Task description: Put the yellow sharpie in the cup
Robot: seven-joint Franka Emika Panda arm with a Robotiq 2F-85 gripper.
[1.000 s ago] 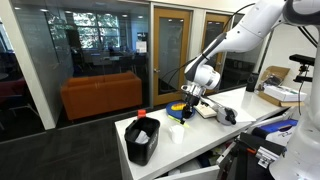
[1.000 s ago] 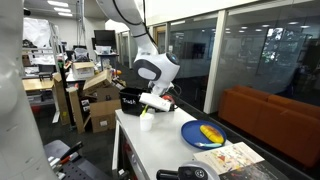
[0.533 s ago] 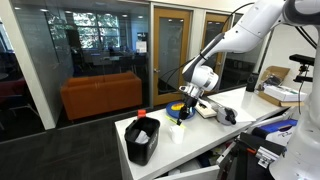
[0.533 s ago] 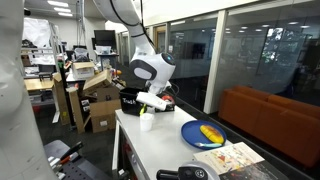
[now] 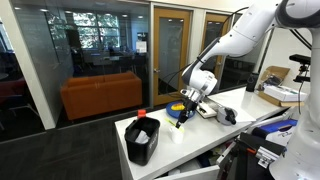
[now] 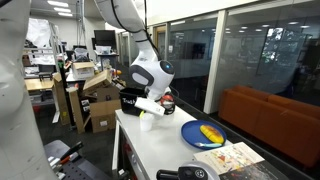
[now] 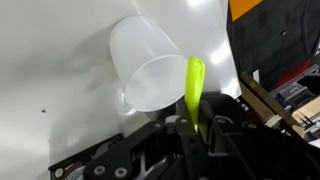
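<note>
In the wrist view my gripper point(image 7: 193, 125) is shut on the yellow sharpie point(image 7: 194, 85), which points out from the jaws. Its tip lies over the rim of the small white cup point(image 7: 150, 65) on the white table. In both exterior views the gripper point(image 5: 186, 112) point(image 6: 150, 105) hangs low over the table, just above and beside the cup point(image 5: 177, 132) point(image 6: 146, 122). The sharpie shows as a thin yellow line at the fingers point(image 5: 182, 117).
A large black bin point(image 5: 141, 139) point(image 6: 130, 99) stands at the table's end next to the cup. A blue plate point(image 6: 203, 133) with a rounder yellow object lies further along. A black device point(image 5: 224, 115) and papers lie beyond.
The gripper has come down and moved toward the cup with the sharpie held in it. The cup and bin have not moved.
</note>
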